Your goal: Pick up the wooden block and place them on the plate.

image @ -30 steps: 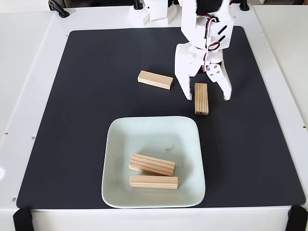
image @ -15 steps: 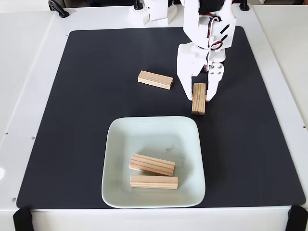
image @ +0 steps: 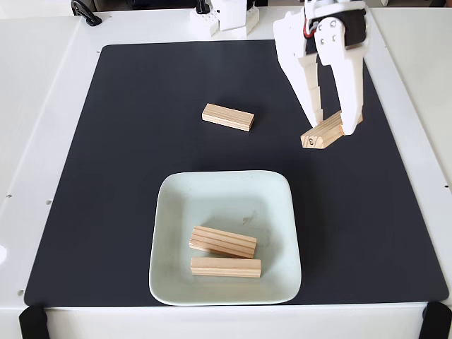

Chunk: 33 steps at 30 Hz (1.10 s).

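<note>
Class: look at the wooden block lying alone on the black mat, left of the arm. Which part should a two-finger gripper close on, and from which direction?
Grip the lone block across its short width at mid-length, coming straight down from above. It lies flat with open mat along both long sides, so the fingers likely fit there.

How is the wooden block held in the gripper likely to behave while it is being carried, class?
The held block, pinched near its middle by the gripper, hangs tilted, so it may pivot or slip. It looks stiff and probably light, being plain wood. Its flat faces suggest it would rest on the plate without rolling.
</note>
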Tool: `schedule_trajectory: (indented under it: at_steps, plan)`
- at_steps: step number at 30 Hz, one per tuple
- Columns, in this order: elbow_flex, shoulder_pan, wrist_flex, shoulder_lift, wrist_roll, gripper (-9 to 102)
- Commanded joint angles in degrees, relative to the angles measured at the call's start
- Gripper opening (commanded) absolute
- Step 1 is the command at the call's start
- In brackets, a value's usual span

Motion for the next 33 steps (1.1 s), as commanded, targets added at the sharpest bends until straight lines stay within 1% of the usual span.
schedule_trajectory:
  at_steps: [1,4,7,11,16,20,28,30,33]
  plan:
    - [-1.8,2.8,-2.8,3.1,9.3,0]
    - [-3.3,4.7,-4.8,0.1,14.3,-1]
    - [-8.5,6.0,-4.8,-3.8,20.0,-1]
    - [-17.7,7.8,-4.7,-10.5,23.2,-1]
    - [-30.5,10.3,-4.7,-20.6,23.4,-1]
    - [-37.2,12.4,-4.7,-26.2,23.4,-1]
    - [-38.8,15.7,-4.7,-29.8,22.3,-1]
    - [-38.3,15.7,-4.4,-29.9,20.4,-1]
    - [-38.6,16.3,-0.9,-30.0,19.4,-1]
